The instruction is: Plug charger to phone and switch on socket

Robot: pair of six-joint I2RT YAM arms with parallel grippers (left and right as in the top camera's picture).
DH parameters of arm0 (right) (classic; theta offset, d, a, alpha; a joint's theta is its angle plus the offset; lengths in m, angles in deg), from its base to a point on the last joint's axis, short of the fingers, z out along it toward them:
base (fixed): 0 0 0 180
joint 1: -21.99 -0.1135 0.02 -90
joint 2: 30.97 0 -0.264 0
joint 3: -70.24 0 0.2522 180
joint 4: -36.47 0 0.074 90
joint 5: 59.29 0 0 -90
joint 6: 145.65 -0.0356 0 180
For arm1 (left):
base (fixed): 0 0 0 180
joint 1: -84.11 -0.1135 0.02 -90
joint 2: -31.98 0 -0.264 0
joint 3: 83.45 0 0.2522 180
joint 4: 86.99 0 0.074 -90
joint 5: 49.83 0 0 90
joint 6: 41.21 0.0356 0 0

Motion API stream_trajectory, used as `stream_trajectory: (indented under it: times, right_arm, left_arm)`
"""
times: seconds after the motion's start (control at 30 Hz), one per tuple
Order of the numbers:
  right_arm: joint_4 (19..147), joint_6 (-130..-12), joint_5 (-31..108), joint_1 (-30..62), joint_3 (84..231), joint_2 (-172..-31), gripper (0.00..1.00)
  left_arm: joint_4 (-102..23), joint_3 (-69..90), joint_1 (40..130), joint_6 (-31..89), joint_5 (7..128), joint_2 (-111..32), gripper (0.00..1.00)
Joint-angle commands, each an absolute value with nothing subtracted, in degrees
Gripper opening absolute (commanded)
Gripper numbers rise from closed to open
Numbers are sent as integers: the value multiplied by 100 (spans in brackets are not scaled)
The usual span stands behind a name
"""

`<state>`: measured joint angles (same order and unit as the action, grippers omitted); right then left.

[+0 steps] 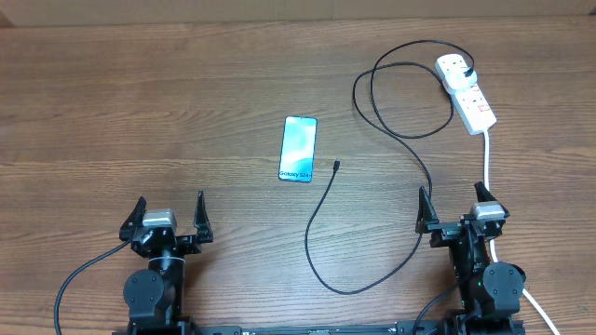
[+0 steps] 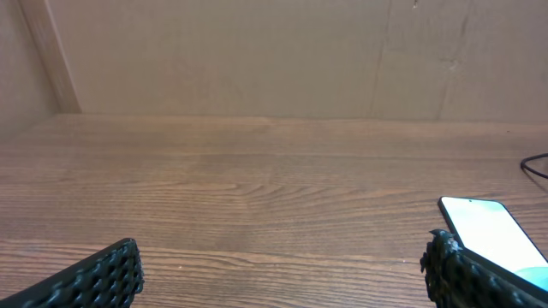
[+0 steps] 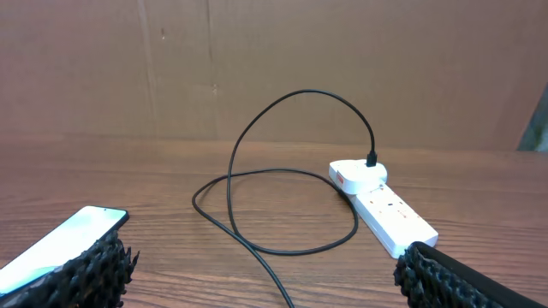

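Overhead: charger [image 1: 336, 167] between phone [image 1: 298, 149] and socket [image 1: 467, 89].

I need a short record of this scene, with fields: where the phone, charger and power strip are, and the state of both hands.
phone: flat on the wooden table, screen up
charger tip: on the table right of the phone, not touching it
charger plug: sits in the far end of the power strip
switches: state not readable
left hand: open, empty
right hand: open, empty
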<state>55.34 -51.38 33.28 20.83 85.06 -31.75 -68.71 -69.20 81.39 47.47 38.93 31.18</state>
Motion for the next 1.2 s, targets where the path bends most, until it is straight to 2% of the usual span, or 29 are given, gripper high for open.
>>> stream_trajectory:
  times: [0.0, 0.1, 0.2, 0.3, 0.43, 0.57, 0.67, 0.8, 0.9, 0.93, 1.0, 1.1, 1.17]
  right_arm:
    - [5490, -5129, 3332, 2072, 8444, -3113, 100]
    - [5490, -5129, 3332, 2072, 8444, -3113, 100]
    - [5490, -5129, 3332, 2072, 8444, -3113, 100]
    - [5490, -5129, 3332, 2072, 8444, -3113, 100]
    - [5490, -5129, 3332, 2072, 8444, -3113, 100]
    - [5490, -5129, 3332, 2072, 8444, -3113, 100]
    - [5490, -5129, 3332, 2072, 8444, -3113, 100]
    - [5490, -5129, 3332, 2072, 8444, -3113, 100]
    - [5490, -5129, 3332, 2072, 8444, -3113, 100]
    - [5490, -5129, 3332, 2072, 8444, -3113, 100]
    - [5490, -5129, 3332, 2072, 8444, -3113, 100]
    - [5490, -5129, 3332, 2072, 8444, -3113, 100]
    - [5490, -5129, 3332, 2072, 8444, -3113, 100]
  left_arm:
    - [-6880, -6942, 8150, 4690, 3961, 3173, 99]
    - [-7162, -6942, 8152, 4565, 4092, 3173, 100]
    - [-7203, -6942, 8163, 3083, 5836, 3173, 99]
    - [-7335, -6942, 8163, 2187, 7032, 3173, 100]
    - [-8246, -6942, 8152, 2089, 7906, 3173, 100]
    - [-9300, -6786, 8152, 2089, 7491, 3173, 100]
    - [-9295, -6257, 8150, 2213, 6735, 3149, 100]
    - [-9236, -5169, 8150, 3127, 6322, 2751, 100]
    - [-8331, -3871, 8150, 3341, 5992, 2003, 100]
    - [-7217, -2826, 8152, 3337, 5939, 1319, 100]
    - [-5859, -1632, 8152, 3368, 6116, 447, 100]
    - [-4058, 85, 8152, 3802, 6993, -903, 100]
    - [-3330, 944, 8152, 3894, 7659, -1631, 100]
